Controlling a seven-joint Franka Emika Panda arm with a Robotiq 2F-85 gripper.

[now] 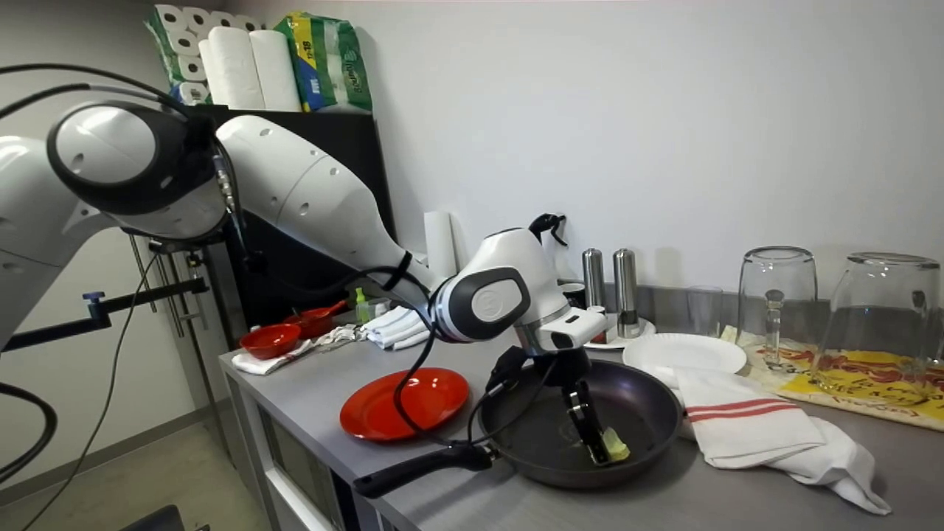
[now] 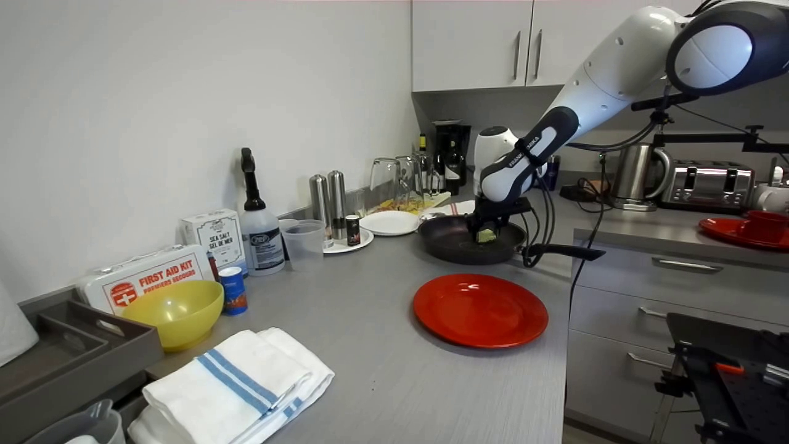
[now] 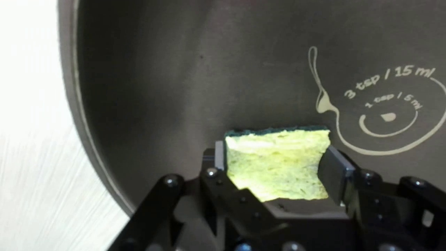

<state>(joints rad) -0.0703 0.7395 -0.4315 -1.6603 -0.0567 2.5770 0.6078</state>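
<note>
Gripping a porous, squarish sponge (image 3: 277,164) inside a smooth, round pan (image 3: 251,80)

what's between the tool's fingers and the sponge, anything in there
Nothing: the wrist view shows the tool's fingers pressed directly against opposite ends of the yellow scrub sponge, with no visible gap on either side.

Red plate (image 2: 481,310) on counter (image 2: 376,376); yellow bowl (image 2: 179,314) by first aid kit (image 2: 157,269).
</note>
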